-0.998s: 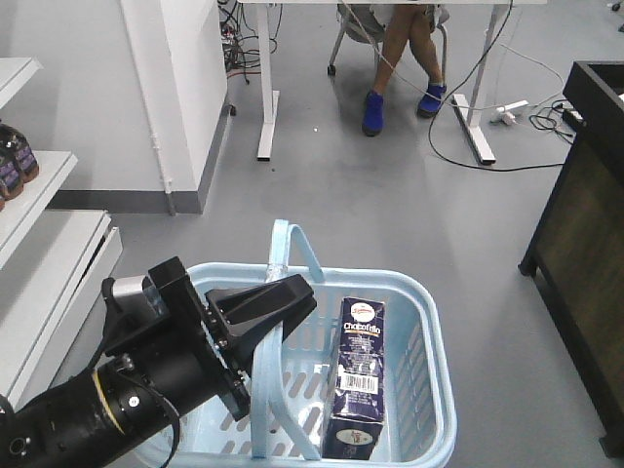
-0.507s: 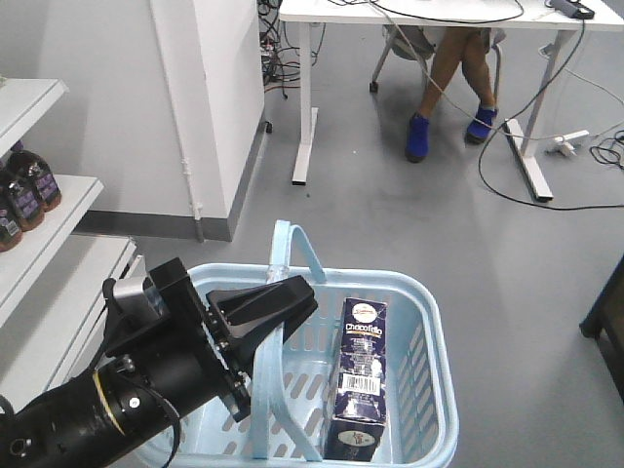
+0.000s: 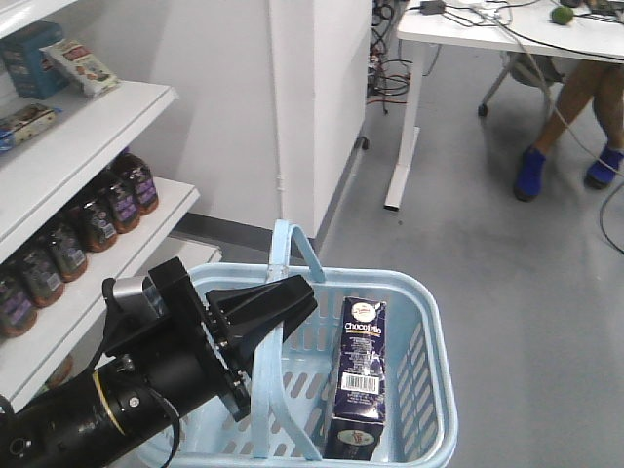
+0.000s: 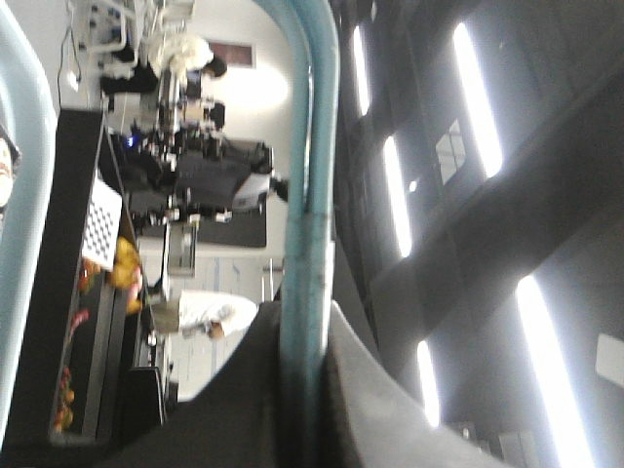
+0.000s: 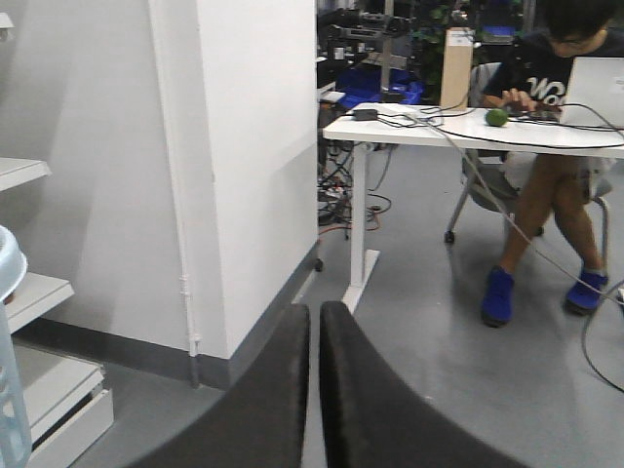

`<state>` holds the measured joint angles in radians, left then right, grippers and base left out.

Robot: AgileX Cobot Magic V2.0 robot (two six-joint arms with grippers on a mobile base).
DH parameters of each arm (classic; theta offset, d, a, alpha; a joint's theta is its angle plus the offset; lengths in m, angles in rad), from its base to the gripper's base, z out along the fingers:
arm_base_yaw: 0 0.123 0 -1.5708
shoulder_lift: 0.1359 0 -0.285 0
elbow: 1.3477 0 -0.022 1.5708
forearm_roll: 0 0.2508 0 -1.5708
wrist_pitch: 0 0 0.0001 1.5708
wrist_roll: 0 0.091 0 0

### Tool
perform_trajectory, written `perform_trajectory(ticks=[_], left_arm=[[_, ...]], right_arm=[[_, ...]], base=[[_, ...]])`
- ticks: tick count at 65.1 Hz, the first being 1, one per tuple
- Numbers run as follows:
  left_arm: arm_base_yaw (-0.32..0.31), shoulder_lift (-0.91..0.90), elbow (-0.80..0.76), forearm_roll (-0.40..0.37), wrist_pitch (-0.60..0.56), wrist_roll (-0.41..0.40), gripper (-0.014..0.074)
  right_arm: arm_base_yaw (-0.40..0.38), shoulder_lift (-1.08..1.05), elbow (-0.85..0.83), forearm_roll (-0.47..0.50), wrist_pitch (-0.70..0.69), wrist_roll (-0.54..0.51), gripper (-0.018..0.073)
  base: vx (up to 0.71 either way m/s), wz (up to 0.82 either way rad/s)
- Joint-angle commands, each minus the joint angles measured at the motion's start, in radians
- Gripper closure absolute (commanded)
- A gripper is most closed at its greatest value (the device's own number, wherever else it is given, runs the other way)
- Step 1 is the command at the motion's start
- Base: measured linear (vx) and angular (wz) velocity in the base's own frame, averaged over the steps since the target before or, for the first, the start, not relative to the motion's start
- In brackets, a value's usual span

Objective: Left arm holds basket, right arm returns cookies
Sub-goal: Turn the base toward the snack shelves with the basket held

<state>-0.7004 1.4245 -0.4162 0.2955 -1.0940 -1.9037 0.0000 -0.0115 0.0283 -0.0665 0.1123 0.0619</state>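
My left gripper [image 3: 292, 297] is shut on a hoop handle [image 3: 265, 380] of the light blue basket [image 3: 429, 390] and holds it in front of me. In the left wrist view the handle [image 4: 310, 195] runs up between the dark jaws of the left gripper [image 4: 307, 331]. The dark navy Chocofello cookie box [image 3: 358, 375] stands upright inside the basket, right of the handles. My right gripper [image 5: 314, 312] shows only in its wrist view; its jaws are shut together with nothing between them, pointing about level, towards a white pillar. A sliver of basket rim [image 5: 8, 322] shows at the left there.
White shelves [image 3: 88, 127] at the left hold dark bottles [image 3: 93, 219] and blue packets [image 3: 34, 58]. A white pillar [image 3: 317, 107] stands ahead. A white desk [image 3: 507, 34] with a seated person [image 3: 561, 127] is at the right over grey floor.
The whole view has swung left: shelves with bottles and packets have come into sight, the desk and person slid right. Left gripper, basket and box keep their places relative to me.
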Motion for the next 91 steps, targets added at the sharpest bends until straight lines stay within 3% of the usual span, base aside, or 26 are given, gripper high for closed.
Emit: perform_trajectory(ticks=[1, 91], left_arm=[[-0.005, -0.034, -0.027, -0.026, -0.278, -0.001, 0.0599], [-0.005, -0.034, -0.027, -0.026, -0.278, -0.001, 0.0599]], right_arm=[[0.0, -0.011, 0.018, -0.007, -0.068, -0.004, 0.0565], [0.0, -0.011, 0.018, -0.007, -0.068, -0.004, 0.0565]], base=[[0.22, 0.5], [0.15, 0.52]])
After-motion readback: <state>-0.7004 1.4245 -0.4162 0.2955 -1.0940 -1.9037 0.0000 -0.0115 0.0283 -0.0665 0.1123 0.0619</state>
